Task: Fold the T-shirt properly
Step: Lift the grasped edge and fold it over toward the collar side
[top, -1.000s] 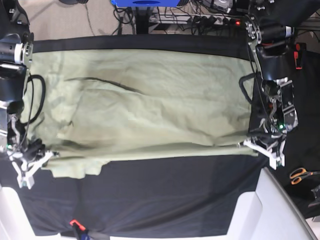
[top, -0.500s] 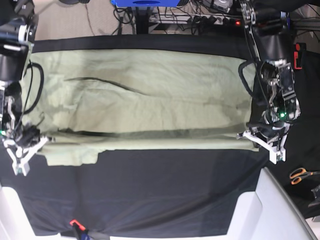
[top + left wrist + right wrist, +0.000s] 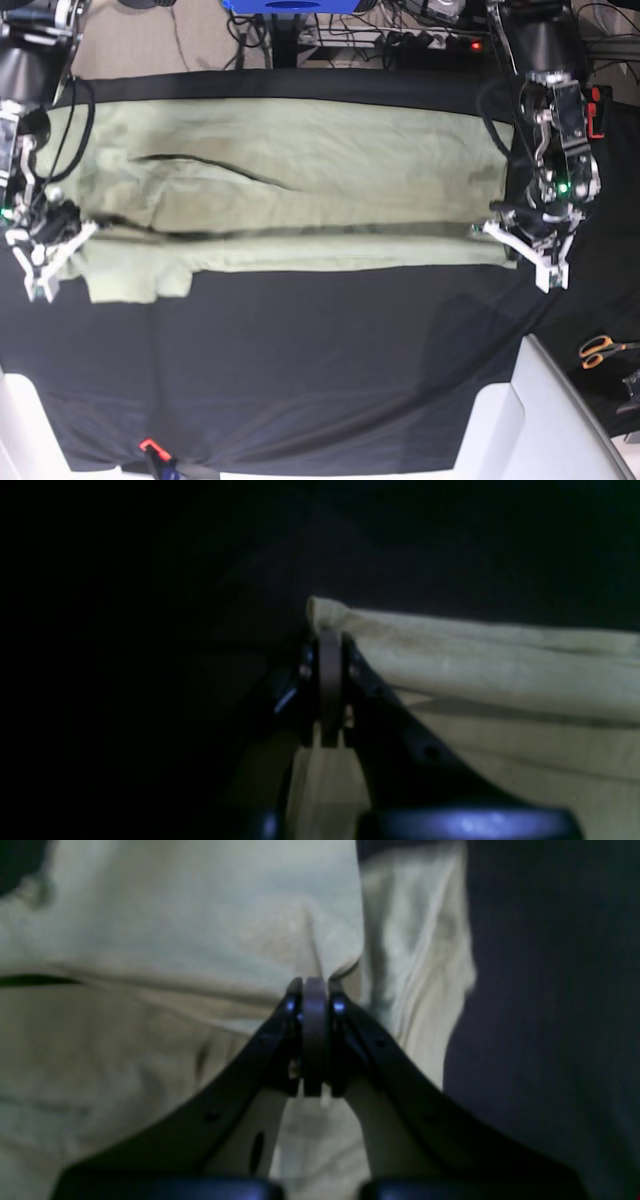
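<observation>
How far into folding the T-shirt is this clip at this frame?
Early stage. Done: the T-shirt lies spread across the black tablecloth. In hand: the left gripper and right gripper are each shut on the near edge, carrying it over the body as a first lengthwise fold. Left: laying that fold flat, the sleeve still sticking out, and the remaining folds.

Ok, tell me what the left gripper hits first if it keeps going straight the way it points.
The left gripper, shut on the T-shirt hem, points past the folded edge at the black tablecloth. Probably that cloth comes first; depth is hard to judge in the dark wrist view.
</observation>
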